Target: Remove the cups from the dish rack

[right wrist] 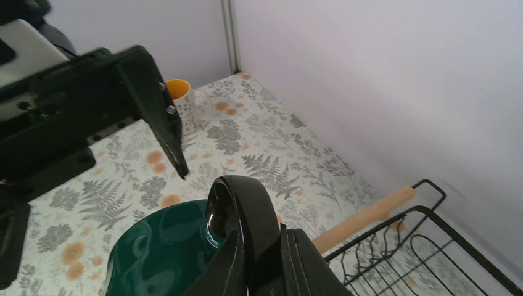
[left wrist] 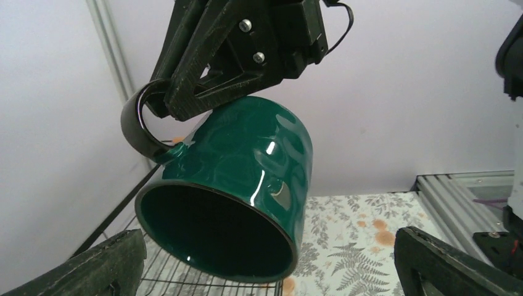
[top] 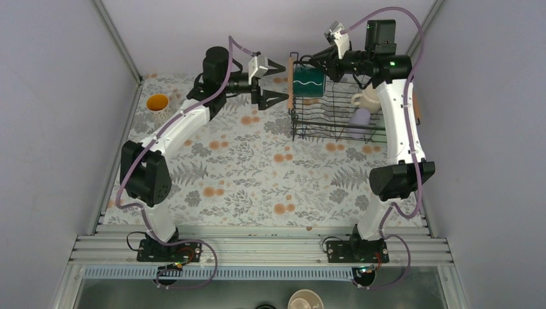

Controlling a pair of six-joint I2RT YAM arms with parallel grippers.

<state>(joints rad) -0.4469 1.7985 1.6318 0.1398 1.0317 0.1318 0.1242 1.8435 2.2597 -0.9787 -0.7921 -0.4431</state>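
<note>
My right gripper is shut on the black handle of the dark green mug and holds it tilted in the air over the left end of the dish rack. My left gripper is open just left of the mug, its fingers on either side of and below the mug's mouth, not touching it. The cream mug and the lavender tumbler lie in the rack. The floral mug with the orange inside stands on the mat at the far left. I cannot make out the mint green cup.
The rack's wooden handle shows just left of the held mug from above. The floral mat covers the table between grey walls. A tan cup sits below the near rail. The left arm's wrist is close to the mug.
</note>
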